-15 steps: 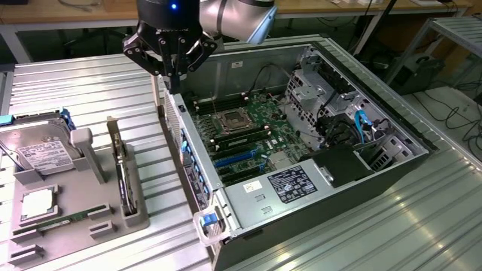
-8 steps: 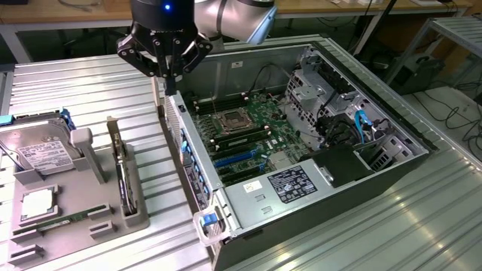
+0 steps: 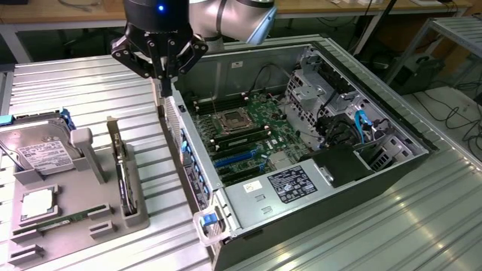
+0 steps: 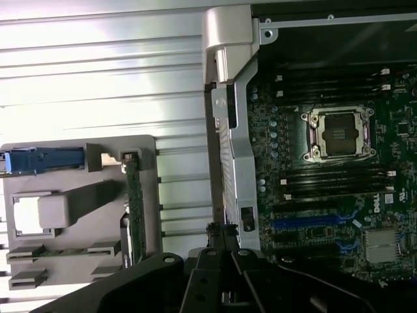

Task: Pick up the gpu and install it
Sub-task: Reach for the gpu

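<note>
One pincer [image 3: 164, 90], fingers pressed together, nothing held, hangs over perforated wall of open computer case [image 3: 226, 73]. Gpu [image 3: 121, 164] stands on edge in slot of grey holder [image 3: 135, 217] on ribbed metal worktop [image 3: 75, 90], well apart from pincer. Risk: closed fingers could knock thin card over instead of gripping; sideways drift could strike sheet-metal wall. Card dark, flat, rigid; pale bracket seems at one end. Holder matte, blocky.

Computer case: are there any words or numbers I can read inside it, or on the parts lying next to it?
Only the DELL logo on the motherboard can be read for sure.
Label on the power supply: print too small to read.
White label on the hard drive: too blurred to read.
Other white markings on the motherboard: too small to read.
</note>
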Tool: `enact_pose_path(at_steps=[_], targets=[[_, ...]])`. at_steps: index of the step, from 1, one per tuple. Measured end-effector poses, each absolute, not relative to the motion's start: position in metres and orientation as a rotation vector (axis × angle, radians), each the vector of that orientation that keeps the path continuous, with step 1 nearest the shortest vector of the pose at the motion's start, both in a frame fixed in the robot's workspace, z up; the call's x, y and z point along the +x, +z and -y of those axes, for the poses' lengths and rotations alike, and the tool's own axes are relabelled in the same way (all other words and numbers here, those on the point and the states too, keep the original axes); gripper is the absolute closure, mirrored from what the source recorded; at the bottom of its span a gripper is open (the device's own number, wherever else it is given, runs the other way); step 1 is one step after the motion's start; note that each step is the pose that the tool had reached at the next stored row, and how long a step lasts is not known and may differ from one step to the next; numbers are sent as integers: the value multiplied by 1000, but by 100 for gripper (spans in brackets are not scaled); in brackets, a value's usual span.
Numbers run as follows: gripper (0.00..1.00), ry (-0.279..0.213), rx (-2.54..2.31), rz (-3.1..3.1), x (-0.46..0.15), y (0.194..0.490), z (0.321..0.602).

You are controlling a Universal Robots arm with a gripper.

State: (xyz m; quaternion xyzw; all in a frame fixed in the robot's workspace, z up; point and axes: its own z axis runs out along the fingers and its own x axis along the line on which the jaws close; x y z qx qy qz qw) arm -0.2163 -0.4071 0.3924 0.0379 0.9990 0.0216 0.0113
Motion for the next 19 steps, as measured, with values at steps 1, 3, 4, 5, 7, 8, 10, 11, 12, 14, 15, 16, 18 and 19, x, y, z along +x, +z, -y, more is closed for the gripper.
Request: enact_pose_path(at_steps=[1, 3, 4, 5, 7, 8, 10, 11, 12, 14, 15, 16, 18, 19], targets=[[89, 67, 118, -3116, -217, 392, 407], [89, 67, 118, -3116, -219, 392, 408], [89, 67, 118, -3116, -220, 392, 408], [89, 67, 118, -3116, -221, 392, 408], [89, 68, 118, -3116, -223, 392, 409], [89, 68, 118, -3116, -224, 392, 409], [89, 68, 118, -3116, -227, 392, 409], [89, 68, 118, -3116, -228, 392, 410], [89, 68, 118, -3116, -229, 392, 410], [89, 68, 118, -3116, -231, 392, 411], [89, 67, 118, -3116, -233, 392, 411], [89, 68, 118, -3116, -234, 392, 411], [89, 67, 118, -3116, -236, 392, 412], [89, 68, 118, -3116, -238, 392, 412]])
